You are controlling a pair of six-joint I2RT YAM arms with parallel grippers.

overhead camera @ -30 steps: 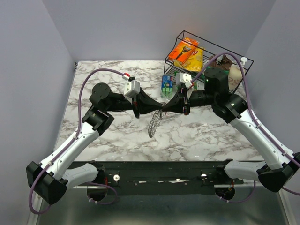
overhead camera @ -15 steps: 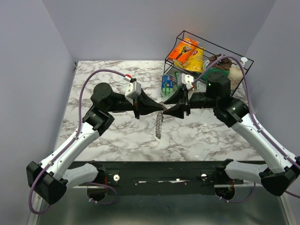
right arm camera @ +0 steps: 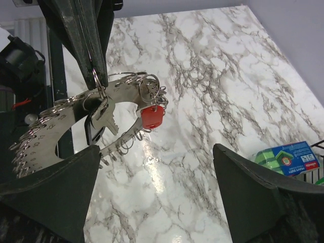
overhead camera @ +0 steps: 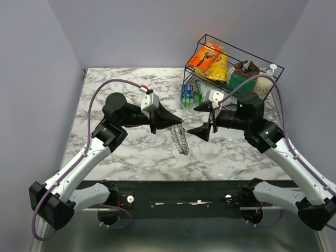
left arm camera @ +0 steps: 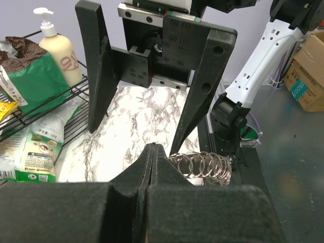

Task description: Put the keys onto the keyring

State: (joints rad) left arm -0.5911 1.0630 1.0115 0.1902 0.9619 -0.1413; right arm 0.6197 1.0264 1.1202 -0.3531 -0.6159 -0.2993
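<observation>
**Op 1:** Top external shows my left claw (overhead camera: pixel 180 124) pressed together on the keyring (overhead camera: pixel 181 140), which dangles from its tips over the middle of the worktop (overhead camera: pixel 131 152). The lowest part hangs clear of the marble.

**Op 2:** And your right side?

**Op 1:** My right claw (overhead camera: pixel 201 119) stands wide apart just beside the ring, touching nothing.

**Op 2:** How do you expect the bundle to behave?

**Op 1:** From the right wrist view, I judge the flat metal band stiff enough to keep its curve. The keys (right arm camera: pixel 30 144) strung on it hang loose, so I expect them to slide, swing and rattle with any jolt. It is bare metal, probably slick, and fairly heavy for such a narrow pinch. One red-headed key (right arm camera: pixel 152 117) hangs on the near side and could twist round if nudged.

**Op 2:** Where would you take hold?

**Op 1:** I would grip a bare stretch of the band, squarely across it, not the small wire rings, which would likely slip sideways between the pads. A single key I would take flat across its head, where the faces are broad. I would move slowly, because a swinging ring makes a poor target.
</observation>
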